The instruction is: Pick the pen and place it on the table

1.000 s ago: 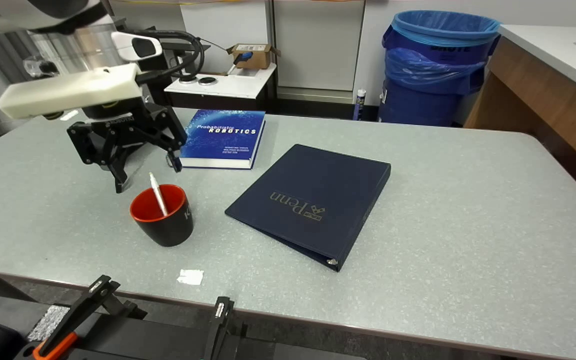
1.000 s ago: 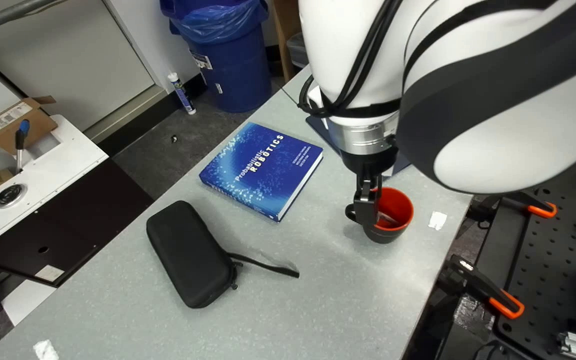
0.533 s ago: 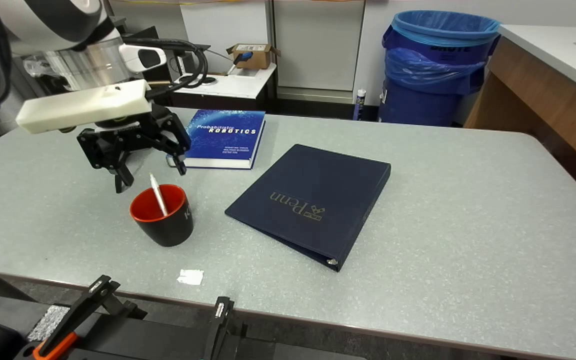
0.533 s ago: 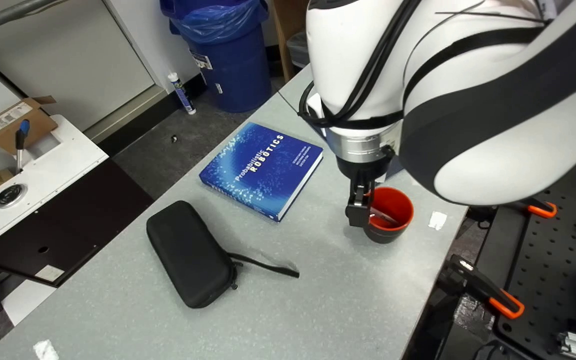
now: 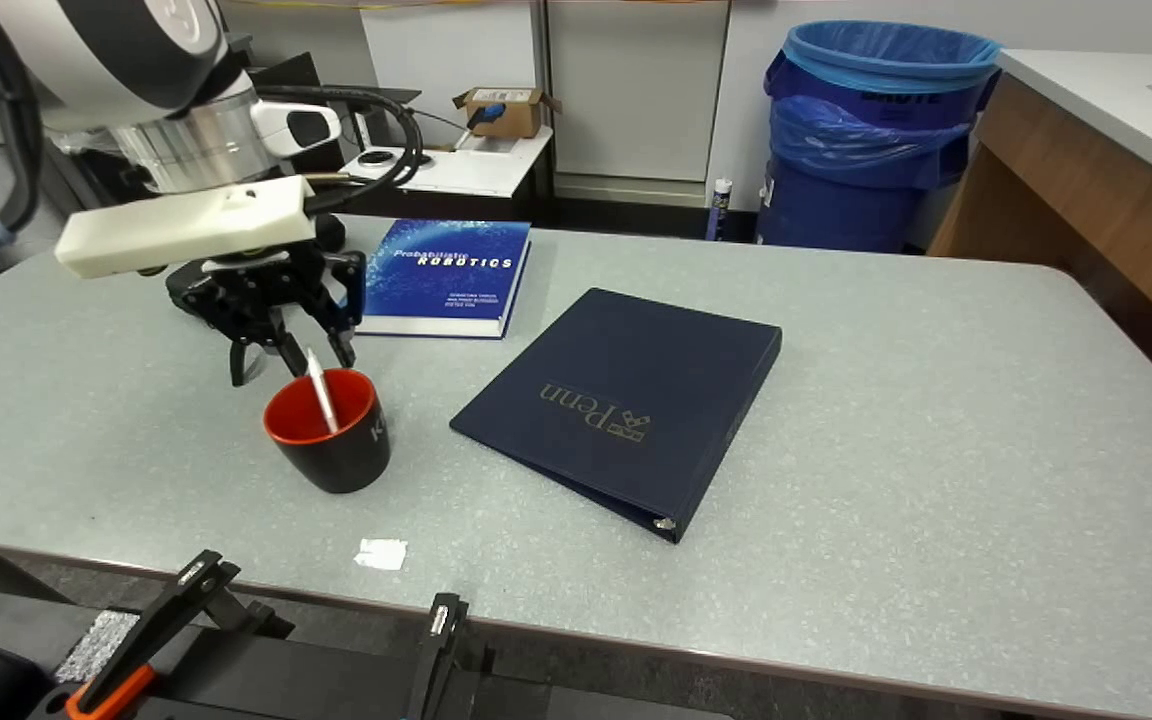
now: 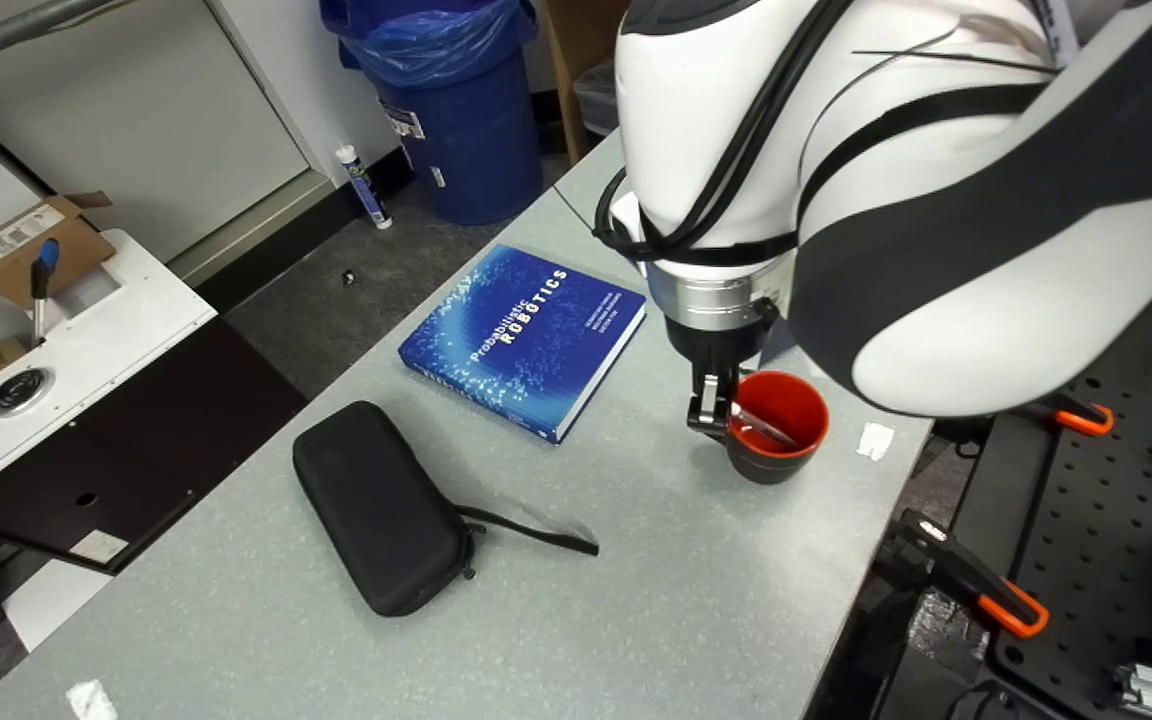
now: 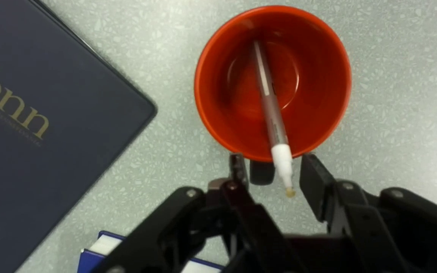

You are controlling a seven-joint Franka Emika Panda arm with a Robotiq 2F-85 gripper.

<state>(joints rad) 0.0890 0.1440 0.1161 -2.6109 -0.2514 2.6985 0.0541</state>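
The pen [image 7: 269, 98], a slim clear barrel with a white end and yellowish tip, leans inside the red-lined black cup [image 5: 336, 465]. Its white end sticks out past the rim and shows in both exterior views. My gripper [image 7: 274, 167] is at the rim by the cup's handle, its jaws partly closed. The pen's white end stands between the fingers, with a visible gap on either side in the wrist view. In an exterior view the gripper [image 6: 711, 425] sits at the cup's edge. Under the cup spreads the grey speckled table [image 5: 936, 450].
A dark blue Penn binder [image 5: 626, 400] lies beside the cup. Behind the gripper is a blue robotics book [image 6: 526, 340]. A black zip case [image 6: 381, 510] with a strap rests on the table. Clamps [image 5: 436, 650] stand along the front edge near the cup.
My gripper has come over to the pen's upper end, and its jaws have drawn much closer together. The cup and pen have shifted very slightly.
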